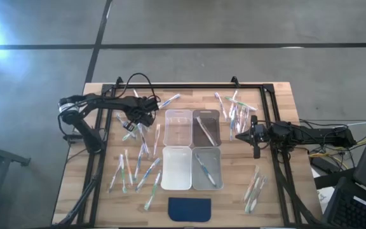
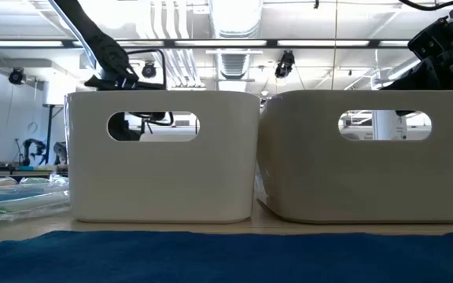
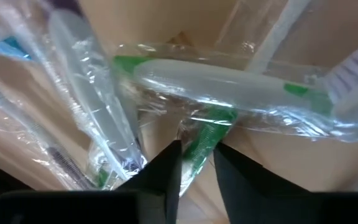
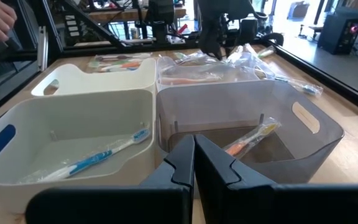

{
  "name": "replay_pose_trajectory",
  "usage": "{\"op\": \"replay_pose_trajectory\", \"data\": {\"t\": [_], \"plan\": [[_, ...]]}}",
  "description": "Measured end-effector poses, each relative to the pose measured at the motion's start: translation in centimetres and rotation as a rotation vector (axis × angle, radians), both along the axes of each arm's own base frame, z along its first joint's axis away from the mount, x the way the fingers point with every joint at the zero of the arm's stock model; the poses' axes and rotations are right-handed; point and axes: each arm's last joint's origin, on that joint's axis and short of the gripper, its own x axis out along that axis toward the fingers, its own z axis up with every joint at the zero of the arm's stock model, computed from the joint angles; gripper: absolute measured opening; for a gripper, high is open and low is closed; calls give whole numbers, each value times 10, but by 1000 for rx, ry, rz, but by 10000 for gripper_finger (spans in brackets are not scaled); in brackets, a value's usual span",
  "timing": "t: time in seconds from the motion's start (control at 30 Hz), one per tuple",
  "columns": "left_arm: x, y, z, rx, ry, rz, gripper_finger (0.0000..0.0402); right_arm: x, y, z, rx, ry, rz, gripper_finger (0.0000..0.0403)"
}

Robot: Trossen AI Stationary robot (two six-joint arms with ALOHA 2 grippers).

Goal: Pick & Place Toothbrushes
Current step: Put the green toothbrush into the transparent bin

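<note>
High view: left claw (image 1: 146,109) low over wrapped toothbrushes (image 1: 135,159) scattered on worktop (image 1: 100,102) at 9 o'clock of the four bins (image 1: 177,126). Left wrist view: fingers (image 3: 166,171) slightly parted astride a green-accented wrapped brush (image 3: 199,146); grip cannot be told. Right claw (image 1: 254,136) closed, empty, at 3 o'clock of bins.

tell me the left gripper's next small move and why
Probably finish closing, then lift. The left gripper is down in the pile left of the bins, its fingers either side of a wrapped green toothbrush, not yet clamped on it.
</note>
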Motion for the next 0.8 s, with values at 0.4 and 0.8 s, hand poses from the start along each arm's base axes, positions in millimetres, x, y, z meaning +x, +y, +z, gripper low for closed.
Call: {"op": "replay_pose_trajectory", "data": {"t": [0.4, 0.8], "plan": [[-2, -9, 4, 2, 86, -54, 17, 0, 0, 0, -4, 0, 0, 8], [3, -31, 10, 296, 363, -257, 11, 0, 0, 0, -4, 0, 1, 8]]}}
